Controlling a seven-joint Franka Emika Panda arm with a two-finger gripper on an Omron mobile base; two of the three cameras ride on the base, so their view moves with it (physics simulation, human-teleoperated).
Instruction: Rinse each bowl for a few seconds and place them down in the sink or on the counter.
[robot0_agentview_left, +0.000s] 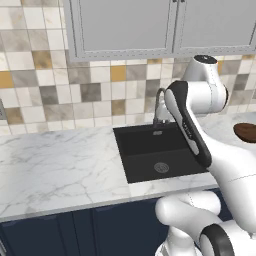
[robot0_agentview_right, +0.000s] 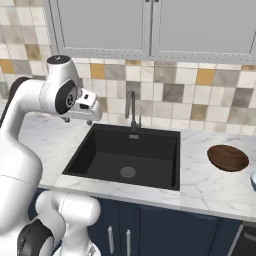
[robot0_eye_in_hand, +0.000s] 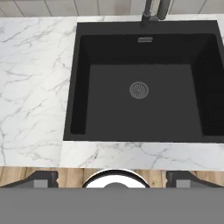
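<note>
Tiled kitchen, white marble table (robot0_agentview_right: 210, 187) | black rectangular sink (robot0_agentview_right: 125, 152) empty, awaiting rinse | dark brown wooden bowl (robot0_agentview_right: 228, 158) on table right of sink, untouched | tool (robot0_eye_in_hand: 112, 180) spread wide, empty, above sink's near edge, likely pre-reach.

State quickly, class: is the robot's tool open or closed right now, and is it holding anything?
Tool: open, fingertips wide apart, holding nothing; it hangs above the sink.
</note>
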